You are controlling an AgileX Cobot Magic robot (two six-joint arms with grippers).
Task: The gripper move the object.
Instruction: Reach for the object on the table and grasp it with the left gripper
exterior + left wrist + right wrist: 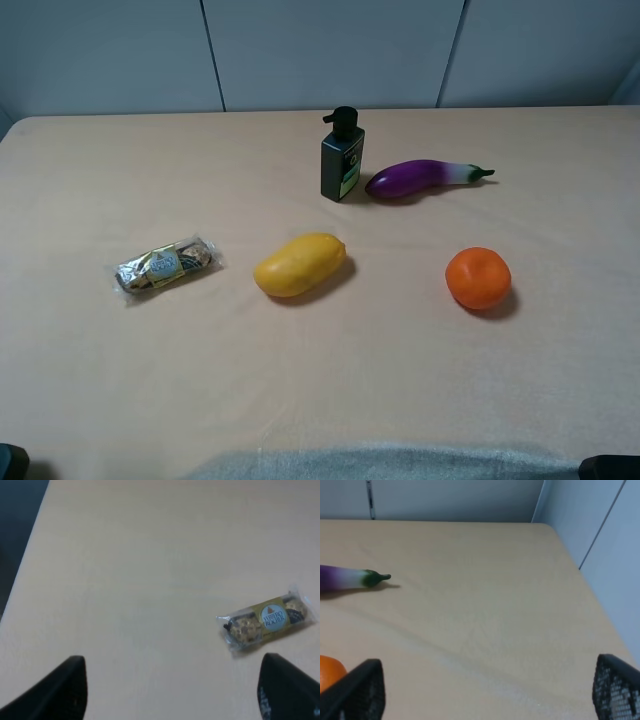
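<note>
The packet of gold-foil chocolates (165, 264) lies flat on the beige table, at the left, with its label up. It also shows in the left wrist view (267, 620), ahead of the gripper and off toward one finger. My left gripper (172, 690) is open and empty, its two dark fingertips (60, 687) set wide apart above bare table, short of the packet. My right gripper (490, 692) is open and empty, its fingertips (615, 687) wide apart over the table's right side. In the exterior view only the grippers' dark tips show at the bottom corners.
A yellow oval fruit (299, 264) lies in the middle, right of the packet. A dark pump bottle (342, 156) and a purple eggplant (425, 177) stand behind it. An orange (478, 277) sits at the right. The table's left edge (30, 555) and right edge (590, 585) are near.
</note>
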